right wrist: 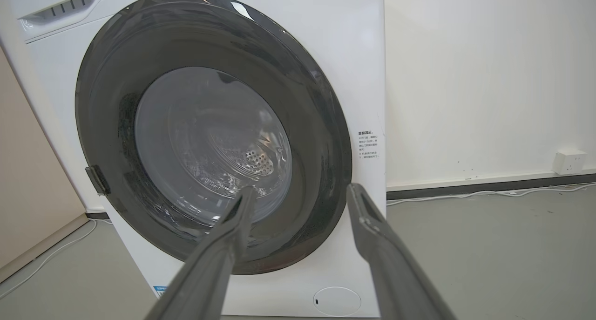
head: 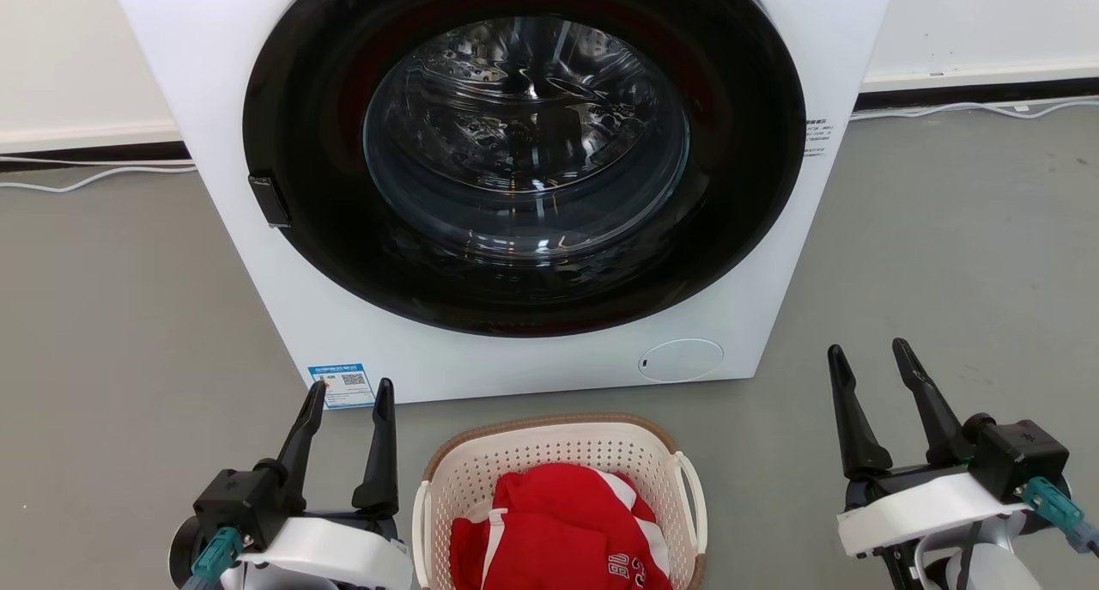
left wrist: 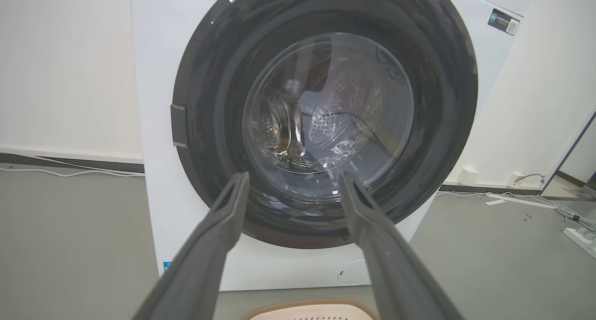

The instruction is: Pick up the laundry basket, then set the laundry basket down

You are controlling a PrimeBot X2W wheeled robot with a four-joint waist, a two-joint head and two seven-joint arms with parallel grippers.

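**Left gripper (head: 352, 388) and right gripper (head: 868, 349) hovering open-fingered, empty**

The laundry basket (head: 549, 424) is sitting on the floor (head: 129, 315) between them, nearer the left gripper, holding a red garment (head: 558, 521); the washing machine (head: 515, 367) is standing just beyond.

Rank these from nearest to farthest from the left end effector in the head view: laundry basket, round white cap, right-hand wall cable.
1. The laundry basket, just right of the left end effector.
2. The round white cap, ahead-right, low on the washing machine.
3. The wall cable, far right along the wall.
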